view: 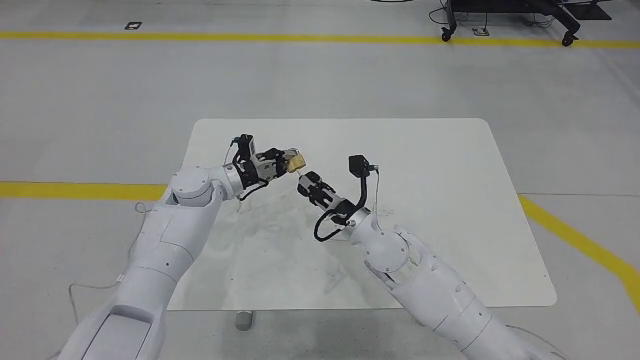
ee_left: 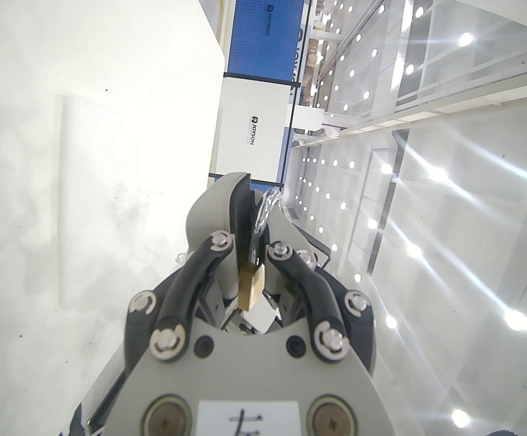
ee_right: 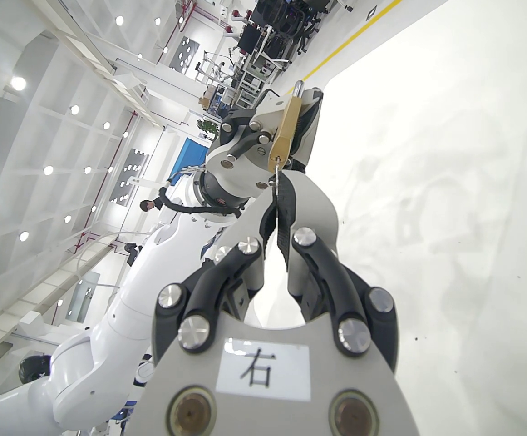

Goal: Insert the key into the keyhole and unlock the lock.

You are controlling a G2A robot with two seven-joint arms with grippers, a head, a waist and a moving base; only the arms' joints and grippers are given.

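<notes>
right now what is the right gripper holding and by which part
The key, pinched at its head end in the right gripper, blade tip at the padlock.

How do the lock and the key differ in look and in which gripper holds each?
The lock is a thick brass body; the key is a thin silvery blade. The lock sits clamped in the left gripper, the key in the right gripper. Both are held off the table, key tip at the lock's bottom end.
</notes>
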